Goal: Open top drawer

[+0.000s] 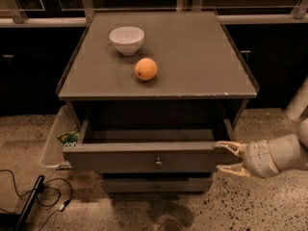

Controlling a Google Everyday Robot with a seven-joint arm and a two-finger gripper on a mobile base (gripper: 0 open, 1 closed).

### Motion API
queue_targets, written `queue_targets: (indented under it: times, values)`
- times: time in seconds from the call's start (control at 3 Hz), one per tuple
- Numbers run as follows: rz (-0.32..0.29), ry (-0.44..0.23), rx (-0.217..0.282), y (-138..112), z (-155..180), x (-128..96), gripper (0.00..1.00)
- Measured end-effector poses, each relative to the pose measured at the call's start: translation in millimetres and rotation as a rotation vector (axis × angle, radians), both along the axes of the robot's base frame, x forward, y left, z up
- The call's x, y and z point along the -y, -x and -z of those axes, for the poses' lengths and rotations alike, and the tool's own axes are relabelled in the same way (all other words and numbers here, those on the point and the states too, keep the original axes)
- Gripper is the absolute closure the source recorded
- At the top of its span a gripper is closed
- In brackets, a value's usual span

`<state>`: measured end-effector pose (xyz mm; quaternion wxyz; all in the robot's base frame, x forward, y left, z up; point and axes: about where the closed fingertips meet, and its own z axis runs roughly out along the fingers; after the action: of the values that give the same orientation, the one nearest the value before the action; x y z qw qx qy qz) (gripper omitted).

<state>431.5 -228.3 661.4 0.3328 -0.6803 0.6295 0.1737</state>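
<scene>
The top drawer (pixel 139 159) is a wide grey drawer with a small round metal knob (pixel 158 162) at its centre. It stands pulled out from the grey cabinet, its inside dark. My gripper (pixel 230 158) is at the right end of the drawer front, its two pale fingers (pixel 230 146) spread apart one above the other, pointing left at the front's right edge. The fingers hold nothing. A narrower drawer front (pixel 156 185) sits closed below.
A white bowl (pixel 127 39) and an orange (pixel 146 69) sit on the cabinet top (pixel 202 57). A clear plastic bin (pixel 57 139) with a green packet stands left of the cabinet. Black cables (pixel 29 196) lie on the speckled floor at lower left.
</scene>
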Motion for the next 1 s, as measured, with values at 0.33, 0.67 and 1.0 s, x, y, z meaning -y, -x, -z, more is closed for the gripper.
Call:
queue_targets:
  times: [0.33, 0.67, 1.0]
  values:
    - [0.0, 0.0, 0.0, -0.6, -3.4, 0.1, 0.29]
    - [-0.006, 0.007, -0.013, -6.1, -3.9, 1.1, 0.05]
    - [-0.006, 0.007, -0.013, -6.0, -6.2, 1.1, 0.0]
